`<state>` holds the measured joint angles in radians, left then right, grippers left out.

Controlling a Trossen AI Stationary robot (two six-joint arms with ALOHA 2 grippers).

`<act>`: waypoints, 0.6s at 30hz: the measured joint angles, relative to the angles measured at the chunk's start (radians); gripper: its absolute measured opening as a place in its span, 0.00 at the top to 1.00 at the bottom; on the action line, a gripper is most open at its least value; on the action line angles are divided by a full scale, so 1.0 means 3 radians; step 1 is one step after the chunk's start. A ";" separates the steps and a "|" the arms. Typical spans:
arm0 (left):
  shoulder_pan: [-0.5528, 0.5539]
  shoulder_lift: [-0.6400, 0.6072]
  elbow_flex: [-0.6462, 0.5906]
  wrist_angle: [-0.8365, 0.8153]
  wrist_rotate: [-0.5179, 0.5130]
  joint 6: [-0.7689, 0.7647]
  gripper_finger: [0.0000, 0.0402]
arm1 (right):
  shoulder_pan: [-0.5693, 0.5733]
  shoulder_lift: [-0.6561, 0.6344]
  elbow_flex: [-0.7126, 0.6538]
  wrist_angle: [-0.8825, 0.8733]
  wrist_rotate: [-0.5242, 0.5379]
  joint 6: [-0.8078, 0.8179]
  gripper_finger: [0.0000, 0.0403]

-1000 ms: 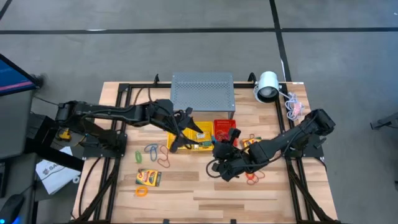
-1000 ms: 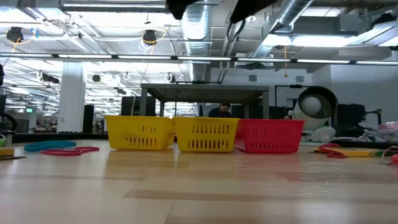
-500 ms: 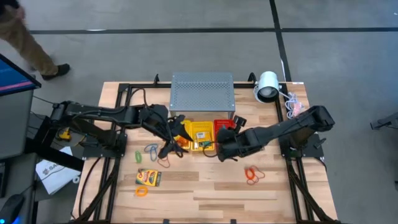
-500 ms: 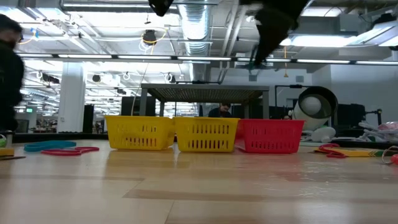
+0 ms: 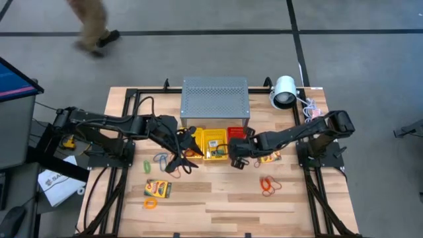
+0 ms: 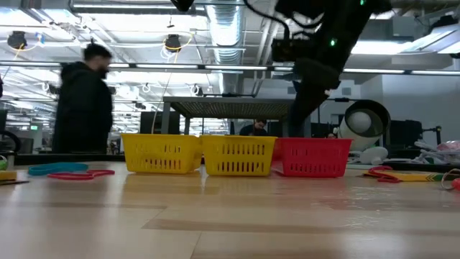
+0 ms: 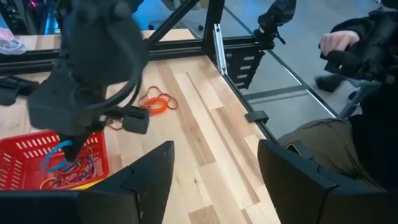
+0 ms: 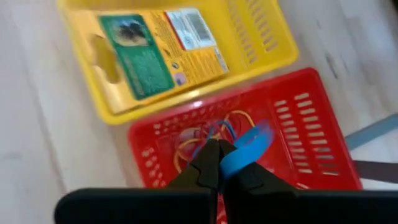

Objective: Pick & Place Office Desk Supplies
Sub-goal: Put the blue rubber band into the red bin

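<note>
Blue band loop [image 8: 247,147] hangs pinched in the right pincer [image 8: 217,163], whose fingers are clamped together on it directly above the red basket [image 8: 311,130]. That basket already holds a tangle of thin orange and blue band loops [image 8: 205,135]. Next to it, the yellow basket [image 8: 264,34] contains a yellow-and-green card box [image 8: 158,46] lying flat.

From above, the right pincer [image 5: 239,153] sits over the baskets in front of the grey perforated metal box [image 5: 215,99]. The left pincer [image 5: 182,158] hovers just left of the yellow baskets, its fingers [image 7: 146,180] parted with nothing between them.

On the wooden table [image 5: 218,201] lie more supplies: an orange band loop [image 5: 268,186] to the right, another card box [image 5: 158,189] at front left, and blue and green loops [image 5: 157,160] near the left pincer.

A person [image 6: 83,101] stands beyond the table.
</note>
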<state>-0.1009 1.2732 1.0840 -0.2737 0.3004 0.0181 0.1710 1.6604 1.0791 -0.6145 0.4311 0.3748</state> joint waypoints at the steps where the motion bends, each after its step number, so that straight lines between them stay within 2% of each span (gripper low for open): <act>1: 0.0000 0.0000 0.0000 0.0000 -0.0001 -0.0001 0.44 | -0.0029 0.0000 -0.0042 0.0027 -0.0042 -0.0020 1.00; 8: -0.0017 0.0001 0.0000 0.0000 -0.0001 -0.0025 0.45 | -0.0160 0.0000 -0.0199 0.0226 -0.0369 -0.0055 1.00; 18: -0.0017 0.0001 0.0000 0.0000 0.0000 -0.0027 0.45 | -0.0279 0.0000 -0.0331 0.0300 -0.0577 -0.0038 1.00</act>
<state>-0.1059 1.2736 1.0840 -0.2737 0.3004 0.0101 0.0872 1.6604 0.9798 -0.5244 0.2581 0.3634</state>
